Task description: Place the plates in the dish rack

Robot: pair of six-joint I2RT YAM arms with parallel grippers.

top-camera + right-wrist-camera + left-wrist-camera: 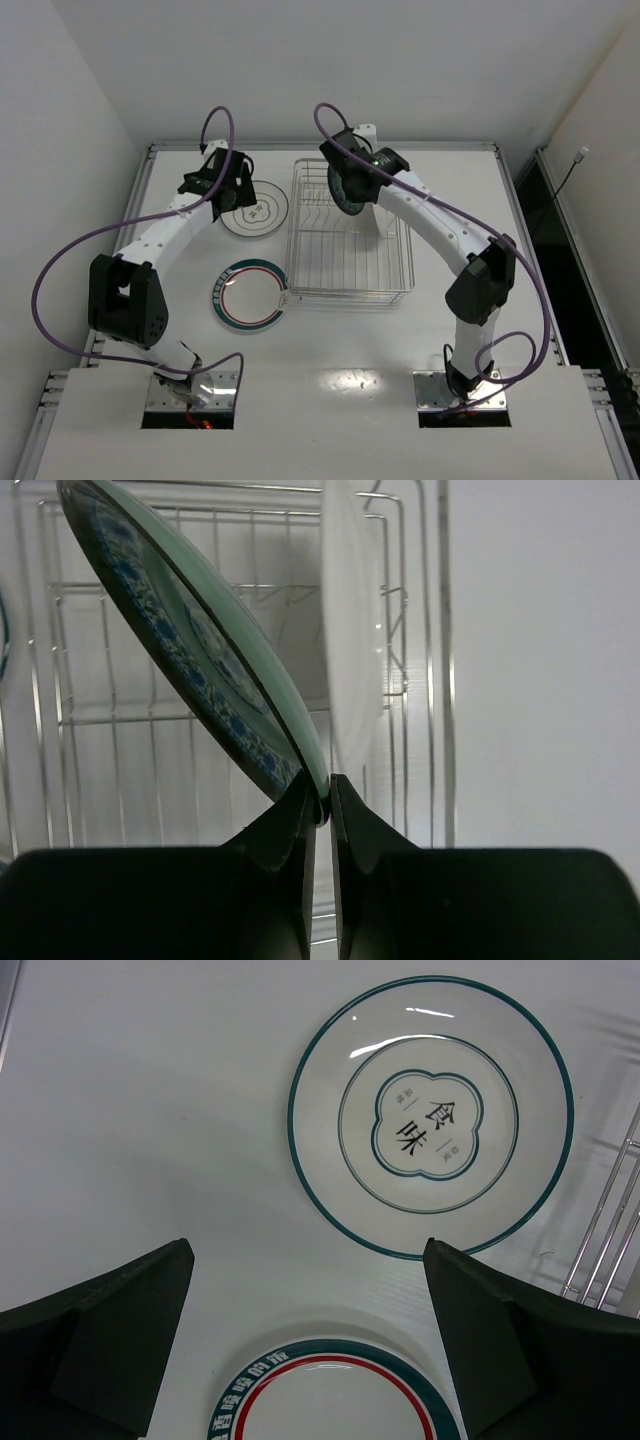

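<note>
**Hidden, cut off**
- White plate [350, 650]: seen edge-on only. Its face and rim colour cannot be read, and the right arm covers it in the top view.
- Blue plate [190, 650]: the upper rim runs out of the right wrist view. Whether it touches the tines cannot be told.
- Ringed plate [250, 293]: half cut off in the left wrist view.

**Position, axis**
- Rack [345, 255]: on the table [330, 350], long axis running near to far.
- Blue plate: over the rack's far end and tilted, with the patterned face turned up and left. The white plate stands upright just beside it inside the rack.
- Motif plate [255, 210]: flat on the table, left of the rack's far end.
- Ringed plate: flat, near the rack's near-left corner; the rims look close, contact unclear.

**Grippers**
- Right gripper [322, 795]: 2 fingers pinching the blue plate's lower rim.
- Left gripper [308, 1255]: fingers spread wide and holding nothing, over bare table between the 2 flat plates.

**Open room**
- The rack's near half holds no plates.
</note>
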